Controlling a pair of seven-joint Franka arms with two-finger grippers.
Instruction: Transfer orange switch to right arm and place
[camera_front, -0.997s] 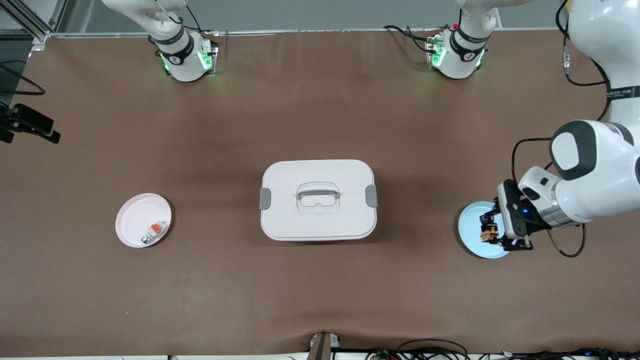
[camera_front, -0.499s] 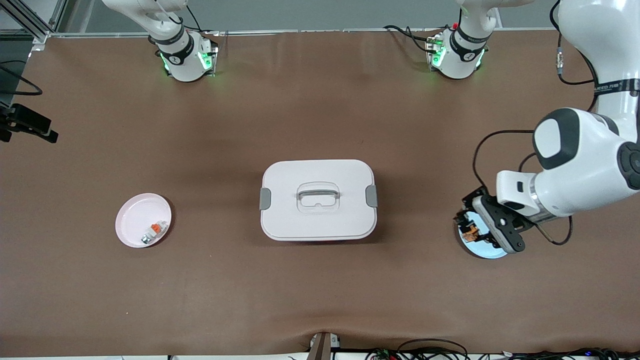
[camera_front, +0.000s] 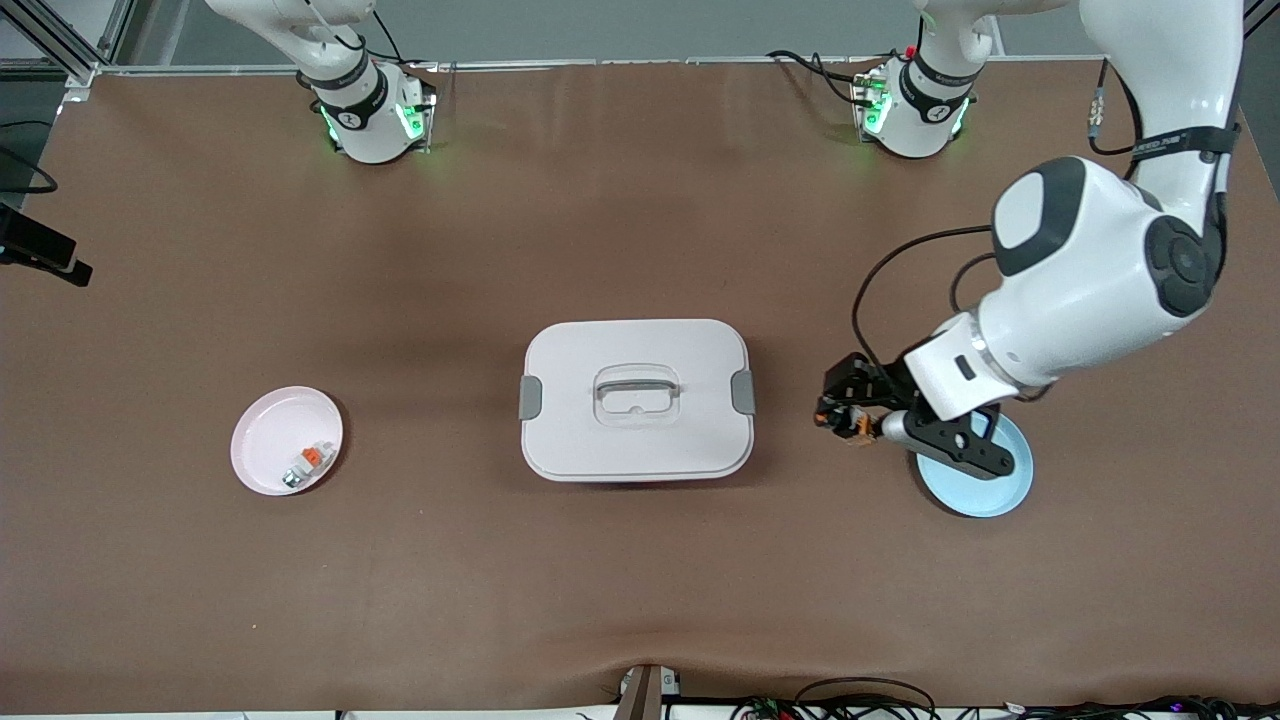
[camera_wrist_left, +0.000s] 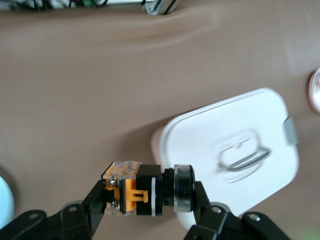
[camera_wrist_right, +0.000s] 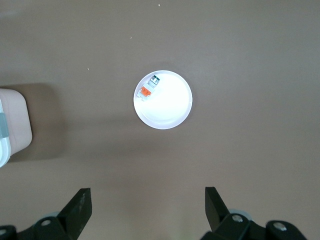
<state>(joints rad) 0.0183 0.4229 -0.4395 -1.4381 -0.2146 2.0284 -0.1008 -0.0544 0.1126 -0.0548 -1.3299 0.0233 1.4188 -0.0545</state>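
Note:
The orange switch (camera_front: 848, 420), a small black block with orange parts, is clamped lengthwise in my left gripper (camera_front: 845, 412). They hang over bare table between the white lidded box (camera_front: 636, 400) and the light blue plate (camera_front: 985, 490). In the left wrist view the switch (camera_wrist_left: 142, 189) lies sideways between the black fingers (camera_wrist_left: 200, 200), its round button end against one of them. My right gripper (camera_wrist_right: 147, 200) is open with nothing in it, high over the table beside the pink plate (camera_wrist_right: 167, 107).
The pink plate (camera_front: 270, 440) at the right arm's end of the table holds a small white-and-grey piece with an orange patch (camera_front: 308, 463). The box stands mid-table with its lid and handle (camera_front: 636, 385) on. The table's front edge (camera_wrist_left: 150, 20) shows in the left wrist view.
My left gripper has carried the switch off the blue plate toward the white box, turning as it went. The right arm has barely shifted.

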